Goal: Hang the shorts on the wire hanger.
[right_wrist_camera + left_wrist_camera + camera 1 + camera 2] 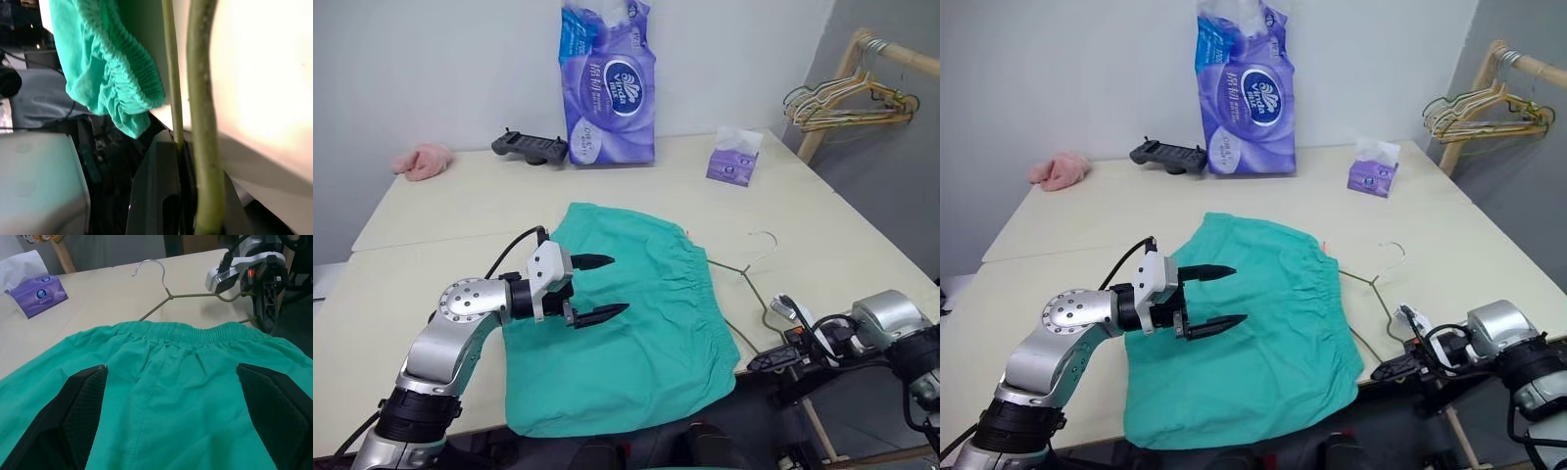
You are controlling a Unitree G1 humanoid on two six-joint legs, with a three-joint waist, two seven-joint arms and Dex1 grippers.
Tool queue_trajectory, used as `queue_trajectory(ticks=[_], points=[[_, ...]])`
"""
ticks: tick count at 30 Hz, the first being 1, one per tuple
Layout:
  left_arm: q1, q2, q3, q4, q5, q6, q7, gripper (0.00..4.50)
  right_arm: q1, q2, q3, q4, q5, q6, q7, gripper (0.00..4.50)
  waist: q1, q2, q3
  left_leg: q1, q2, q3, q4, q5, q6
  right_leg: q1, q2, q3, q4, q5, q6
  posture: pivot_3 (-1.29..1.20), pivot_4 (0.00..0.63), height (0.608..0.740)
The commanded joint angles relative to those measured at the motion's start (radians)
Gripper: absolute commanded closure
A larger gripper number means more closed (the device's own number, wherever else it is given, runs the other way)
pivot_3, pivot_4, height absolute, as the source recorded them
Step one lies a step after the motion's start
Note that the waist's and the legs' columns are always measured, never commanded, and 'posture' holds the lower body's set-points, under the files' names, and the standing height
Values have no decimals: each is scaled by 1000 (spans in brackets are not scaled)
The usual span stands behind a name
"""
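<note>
The shorts (631,323) are spread flat on the table (460,206), waistband toward the table's right edge and the 2 legs running off toward the robot's left. The wire hanger (744,279) lies just beside that waistband, on its right, with the hook pointing away from the robot and the left part of the triangle tucked under the gathered elastic.

The left gripper (597,289) is held above the middle of the shorts with its 2 fingers spread wide and nothing between them; the waistband and the hanger lie straight ahead of it. The right gripper (1393,370) is placed at the near right corner of the shorts, by the table's edge, and its jaws are closed on the wire hanger's thin wire, as seen in the right wrist view.

The hanger's long bar is judged to run roughly along the waistband, so the right arm is the nearer one to it.

How much of the wire lies under the cloth cannot be made out, and the far leg hems are partly hidden by the left arm.
</note>
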Motion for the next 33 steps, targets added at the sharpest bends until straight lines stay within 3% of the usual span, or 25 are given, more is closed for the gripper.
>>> queue_trajectory(ticks=[1, 5, 14, 19, 23, 28, 33], points=[[-4, 11, 27, -10, 1, -19, 1, 25, -78, -43, -87, -28, 19, 1, 8, 4500, 0, 1, 1, 0, 0, 0, 0, 0, 0, 0, 0, 0, 0, 0, 0, 49, 53, 740], [3, 7, 24, -3, 4, -29, 0, 25, -82, -92, -132, -105, 77, 62, 26, 4500, 1, 5, 4, -1, -1, 3, 0, 0, 0, -2, 0, 2, 0, 1, 1, 32, 46, 740], [-26, 4, 13, 27, 6, -36, -19, 25, -149, -64, -277, -223, 175, 190, -69, 4500, 8, 5, 4, -4, 0, -5, 0, 0, 0, -2, -1, -6, -2, 0, 1, 5, 36, 740], [-118, 11, 23, 106, 24, -66, -37, 25, -137, -23, -299, -304, 63, -46, -207, 4500, 8, 5, 4, -6, -1, -10, 0, 0, 0, -1, -2, -11, -3, 0, 0, 4, 30, 740], [-430, 65, 46, 327, 37, -78, -112, 25, -160, 13, -256, -273, -135, -322, -363, 4500, 12, 3, 4, -8, -1, -13, 2, 2, -3, -2, -1, -13, -2, 0, 0, 9, 20, 740], [-921, 109, -10, 744, 105, -142, -316, 25, -232, 41, -165, -147, -396, -646, -492, 4500, 7, 4, 3, -11, -3, -12, 2, 3, -4, -4, 0, -14, -2, 3, -4, 16, 9, 740], [-1145, 65, -111, 1072, 251, -340, -490, 25, -293, 42, -102, -57, -600, -874, -571, 4500, 3, 11, -3, -19, -5, -8, 1, 4, -7, -14, -1, -12, 0, 3, -4, 13, 3, 740]])
